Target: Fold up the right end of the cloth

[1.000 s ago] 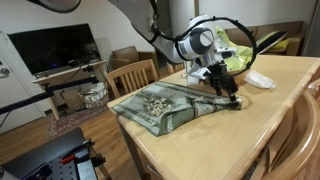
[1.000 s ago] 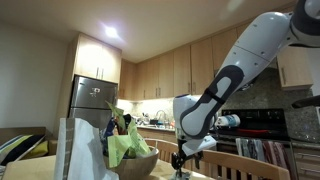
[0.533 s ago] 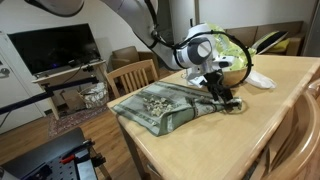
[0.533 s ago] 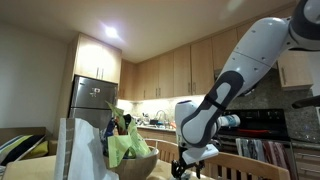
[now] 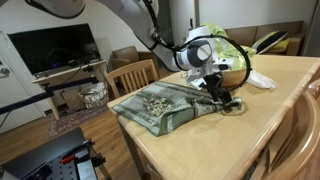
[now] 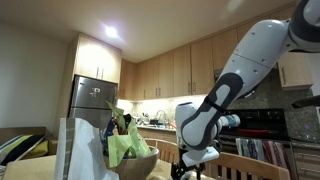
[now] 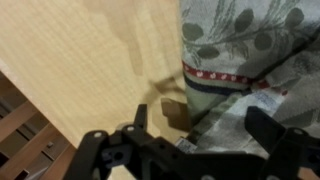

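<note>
The cloth (image 5: 163, 106) lies partly bunched on the wooden table (image 5: 270, 120), grey-green with a cream speckled band down its middle. In an exterior view my gripper (image 5: 226, 99) hangs low over the cloth's end nearest the bowl, jaws open. In the wrist view the cloth (image 7: 245, 45) fills the upper right, and its hemmed edge with a red stripe runs between my fingers (image 7: 139, 119). My gripper (image 7: 205, 128) holds nothing. From the low exterior view my gripper (image 6: 190, 168) points down at table level and the cloth is hidden.
A bowl (image 5: 237, 62) holding green material stands just behind the gripper, also seen as the bowl (image 6: 133, 162). A white crumpled napkin (image 5: 261, 79) lies beside it. A wooden chair (image 5: 133, 75) stands at the table's far side. The table edge runs near the cloth's front.
The gripper has dropped lower and shifted slightly toward the cloth's end near the bowl. Its jaws stayed open. The cloth has not moved.
</note>
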